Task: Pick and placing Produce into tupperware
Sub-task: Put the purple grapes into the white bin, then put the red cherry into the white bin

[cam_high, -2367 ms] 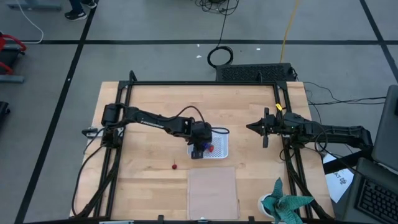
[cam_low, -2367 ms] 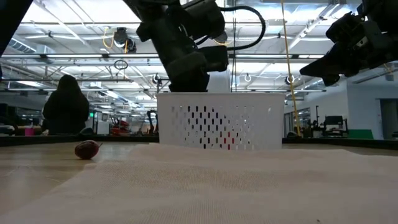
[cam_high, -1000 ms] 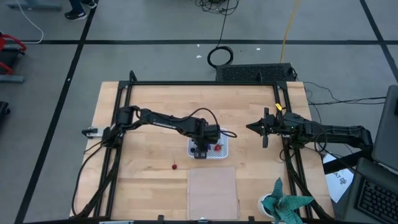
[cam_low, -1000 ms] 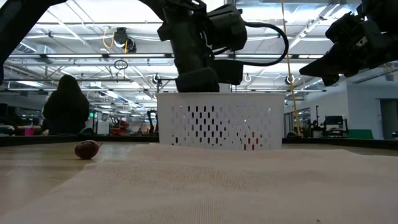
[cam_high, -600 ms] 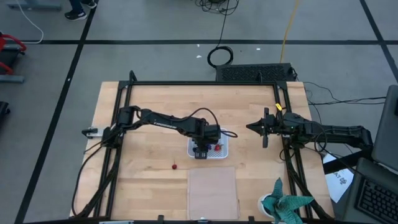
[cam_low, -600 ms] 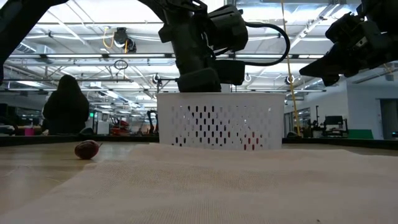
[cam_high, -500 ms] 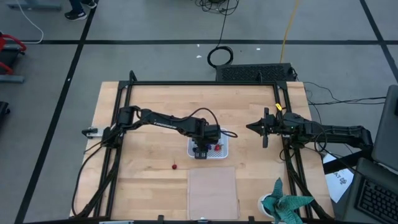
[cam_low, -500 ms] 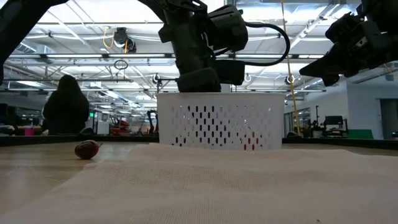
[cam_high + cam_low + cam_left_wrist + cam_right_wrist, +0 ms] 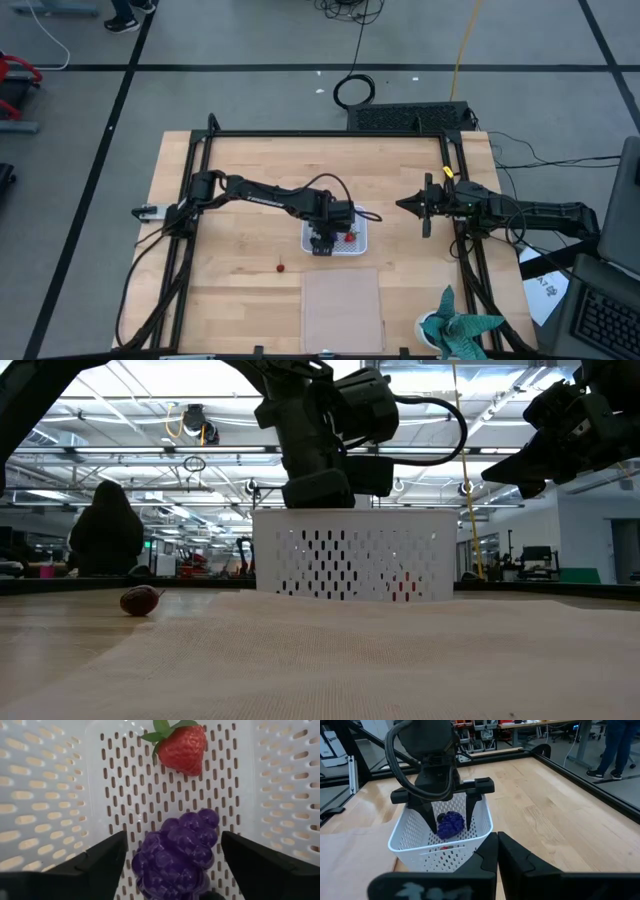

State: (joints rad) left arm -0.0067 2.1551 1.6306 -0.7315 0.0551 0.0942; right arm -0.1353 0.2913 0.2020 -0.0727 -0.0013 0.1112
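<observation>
On the counter (image 9: 240,160), at seven o'clock of the tub (image 9: 355,243), a cherry (image 9: 282,267) is being left loose. Inside, grapes (image 9: 176,851) are being released between the left jaws (image 9: 171,865), standing wide and holding nothing; the strawberry (image 9: 183,749) is being shown beyond, visible overhead. The right jaws (image 9: 424,206), shut and empty, are waiting at three o'clock.

Grape bunch (image 9: 175,851) lower edge cropped
</observation>
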